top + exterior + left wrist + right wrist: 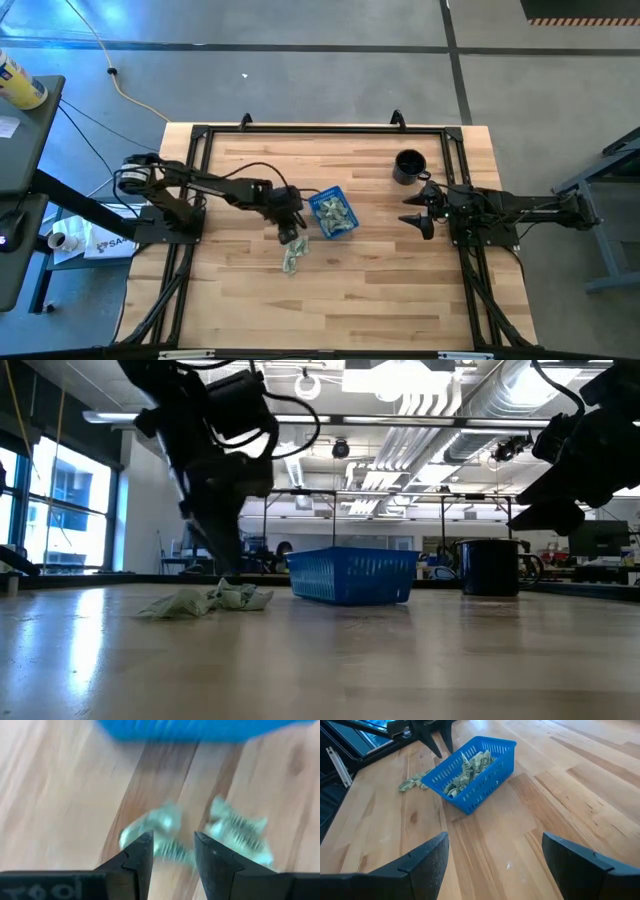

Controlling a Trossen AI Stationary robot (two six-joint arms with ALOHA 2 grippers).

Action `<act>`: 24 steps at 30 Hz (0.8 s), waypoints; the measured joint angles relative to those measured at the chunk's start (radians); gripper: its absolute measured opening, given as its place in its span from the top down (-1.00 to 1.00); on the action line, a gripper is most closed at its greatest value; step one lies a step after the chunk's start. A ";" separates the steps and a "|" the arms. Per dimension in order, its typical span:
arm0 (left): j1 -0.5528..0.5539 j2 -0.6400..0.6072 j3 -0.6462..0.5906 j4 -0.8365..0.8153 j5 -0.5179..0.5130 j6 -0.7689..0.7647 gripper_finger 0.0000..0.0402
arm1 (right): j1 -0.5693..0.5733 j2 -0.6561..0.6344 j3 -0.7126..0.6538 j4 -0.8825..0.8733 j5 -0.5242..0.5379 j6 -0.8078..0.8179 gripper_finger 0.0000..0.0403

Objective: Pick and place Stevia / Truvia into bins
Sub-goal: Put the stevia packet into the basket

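Left tool low beside blue tray, fingers spread above loose packets on table. Tray already half full. Right tool idle, wide apart, near mug. Risk imo: pinch grabs clump, extras drop short of tray.
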 joint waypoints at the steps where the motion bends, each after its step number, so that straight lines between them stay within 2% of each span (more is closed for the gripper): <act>1: 0.000 -0.004 0.006 -0.052 0.000 -0.022 0.13 | 0.000 0.000 0.000 0.000 0.000 0.000 -0.52; 4: -0.013 -0.021 0.011 -0.119 -0.010 -0.003 0.13 | 0.000 0.000 0.000 -0.001 0.001 0.000 -0.52; 9: -0.046 -0.044 0.016 -0.043 -0.099 0.138 0.13 | 0.000 0.000 0.000 -0.004 0.001 0.000 -0.52; 15: -0.045 -0.022 0.015 -0.050 -0.117 0.297 0.12 | 0.000 0.000 0.001 -0.004 0.001 0.000 -0.52; 18: -0.045 -0.008 0.026 -0.036 -0.118 0.370 0.02 | 0.000 0.000 0.002 -0.004 0.001 0.000 -0.52; 24: -0.045 0.031 0.061 -0.021 -0.173 0.491 -0.30 | 0.000 0.005 0.002 -0.008 0.000 0.000 -0.52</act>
